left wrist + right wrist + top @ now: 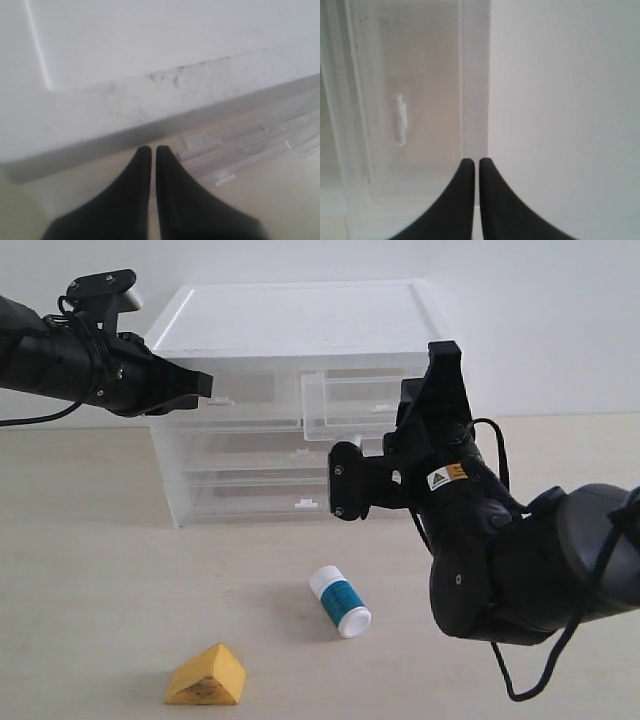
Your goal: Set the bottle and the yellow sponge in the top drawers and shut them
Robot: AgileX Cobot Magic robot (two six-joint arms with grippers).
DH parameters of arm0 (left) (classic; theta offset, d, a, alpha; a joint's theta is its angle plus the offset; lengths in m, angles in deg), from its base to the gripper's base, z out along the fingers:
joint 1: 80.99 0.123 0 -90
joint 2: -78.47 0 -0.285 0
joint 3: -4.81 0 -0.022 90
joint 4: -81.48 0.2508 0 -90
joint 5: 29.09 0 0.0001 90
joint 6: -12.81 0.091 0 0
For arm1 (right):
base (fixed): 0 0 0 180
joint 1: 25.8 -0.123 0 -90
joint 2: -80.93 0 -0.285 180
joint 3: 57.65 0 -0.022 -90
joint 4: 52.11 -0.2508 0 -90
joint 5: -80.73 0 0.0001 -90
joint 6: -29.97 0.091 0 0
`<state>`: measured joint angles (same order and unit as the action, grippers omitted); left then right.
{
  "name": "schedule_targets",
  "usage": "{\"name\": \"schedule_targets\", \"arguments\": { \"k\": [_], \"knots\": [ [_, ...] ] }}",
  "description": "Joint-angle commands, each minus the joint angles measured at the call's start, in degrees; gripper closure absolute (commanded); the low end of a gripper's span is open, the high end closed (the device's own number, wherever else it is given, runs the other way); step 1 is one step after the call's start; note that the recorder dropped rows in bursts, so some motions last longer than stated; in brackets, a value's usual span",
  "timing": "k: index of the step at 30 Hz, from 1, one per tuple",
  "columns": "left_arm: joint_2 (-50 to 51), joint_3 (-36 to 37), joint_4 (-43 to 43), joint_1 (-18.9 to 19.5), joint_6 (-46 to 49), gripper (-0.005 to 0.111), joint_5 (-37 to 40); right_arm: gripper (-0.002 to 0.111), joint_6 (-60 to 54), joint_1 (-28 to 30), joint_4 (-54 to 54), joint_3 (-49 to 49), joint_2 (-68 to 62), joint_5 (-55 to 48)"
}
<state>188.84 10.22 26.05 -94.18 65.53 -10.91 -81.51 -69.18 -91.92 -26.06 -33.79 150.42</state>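
Both my hands are pinched shut and empty: left gripper [208,386] at 9 o'clock of the closed left top drawer [258,390], right gripper [472,161] facing the part-open right top drawer [350,400]. The bottle [340,602] lies at the cabinet's [290,315] 6 o'clock, the yellow sponge [207,676] at the bottle's 8 o'clock.

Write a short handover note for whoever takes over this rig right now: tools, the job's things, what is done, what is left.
Left tool: shut, empty, at the front of the top left drawer, which looks closed.
Right tool: shut, empty, by the top right drawer, which stands partly pulled out.
Bottle lies on its side on the table; yellow sponge lies apart from it.
Done: one drawer partly open.
Left: open the other, load both things, close both.
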Motion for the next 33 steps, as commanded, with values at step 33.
{"name": "schedule_targets", "arguments": {
  "k": [33],
  "knots": [
    [0.02,-0.25,-0.86,-0.05,0.80,0.103,-1.68,0.078,5.49,2.90,6.19,-5.33,-9.03,0.27]
  ]
}}
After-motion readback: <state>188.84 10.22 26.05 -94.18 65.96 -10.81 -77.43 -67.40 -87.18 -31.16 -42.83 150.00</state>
